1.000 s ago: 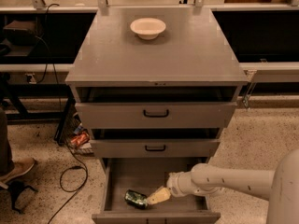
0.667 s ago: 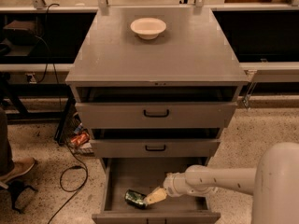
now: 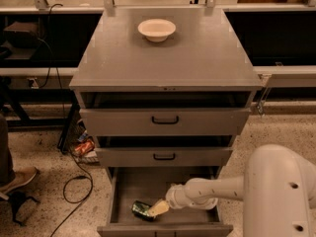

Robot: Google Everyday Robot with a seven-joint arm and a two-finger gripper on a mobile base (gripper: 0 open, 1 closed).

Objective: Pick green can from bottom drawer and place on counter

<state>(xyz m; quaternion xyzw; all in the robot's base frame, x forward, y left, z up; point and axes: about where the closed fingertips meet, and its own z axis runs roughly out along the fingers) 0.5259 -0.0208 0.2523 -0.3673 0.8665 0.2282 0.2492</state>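
A grey metal desk (image 3: 197, 58) with three drawers fills the middle of the scene, seen from in front and above. All places here are given relative to the bottom drawer (image 3: 129, 184), which is pulled out towards the viewer at the foot of the desk.

Far left of the bottom drawer, on the speckled floor, is a person's shoe (image 3: 17, 177). Nearer to the drawer, also on its left, a black cable (image 3: 74, 189) loops across the floor. Above that, an orange packet (image 3: 85, 147) lies by the desk's left edge.

Inside the bottom drawer, at the front and left of its middle, the green can (image 3: 141, 209) lies on its side on the drawer's plain grey floor. The robot's hand (image 3: 154, 210), pale tan, is low inside the drawer just right of the can, and its tip is close to the can's right end. It is not possible to tell how far open the hand is, or whether it has a grip on the can.

Directly above the bottom drawer, the two upper drawers (image 3: 164, 120) each stand slightly open. On the desk top, towards the back, sits a white bowl (image 3: 156, 29).

The white arm (image 3: 207, 194) reaches into the bottom drawer from the right. Its large rounded white body (image 3: 279, 191) stands outside the drawer's right front corner.
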